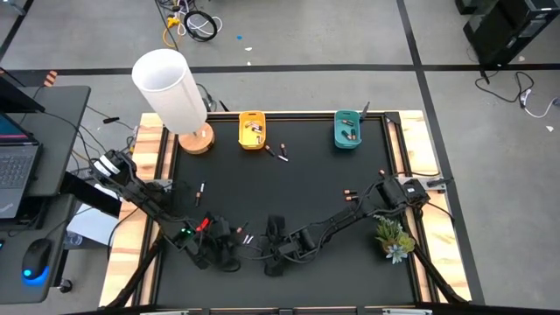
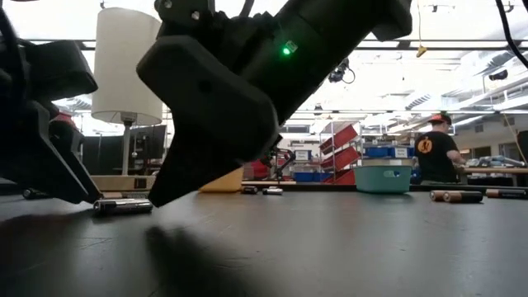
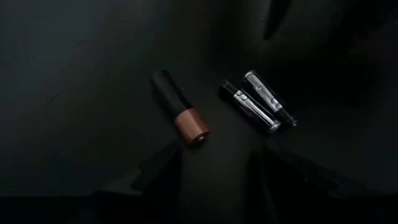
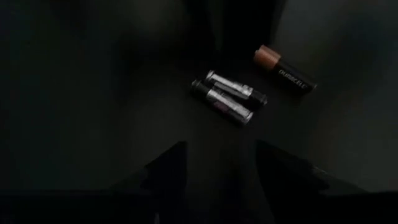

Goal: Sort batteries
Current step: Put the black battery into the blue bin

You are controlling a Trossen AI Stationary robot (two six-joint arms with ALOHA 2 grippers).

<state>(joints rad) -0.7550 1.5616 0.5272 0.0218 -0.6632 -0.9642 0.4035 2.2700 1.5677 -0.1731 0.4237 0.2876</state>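
Observation:
Three batteries lie together on the black table near its front edge: a dark one with a copper end [image 3: 181, 116] and two silver-and-black ones [image 3: 258, 102] side by side, seen also in the right wrist view [image 4: 227, 97]. My left gripper [image 3: 214, 180] hovers open just short of them from the table's left. My right gripper [image 4: 217, 168] hovers open from the right. From above, the trio [image 1: 246, 234] sits between my left gripper [image 1: 229, 248] and my right gripper [image 1: 273, 238]. More batteries lie scattered [image 1: 350, 194]. Neither gripper holds anything.
A yellow bin [image 1: 252, 129] and a teal bin [image 1: 348, 129] stand at the table's far edge, each with batteries inside. A white lamp [image 1: 171, 87] stands at the far left, a small plant [image 1: 394, 236] at the right. A person [image 2: 436, 153] is in the room beyond.

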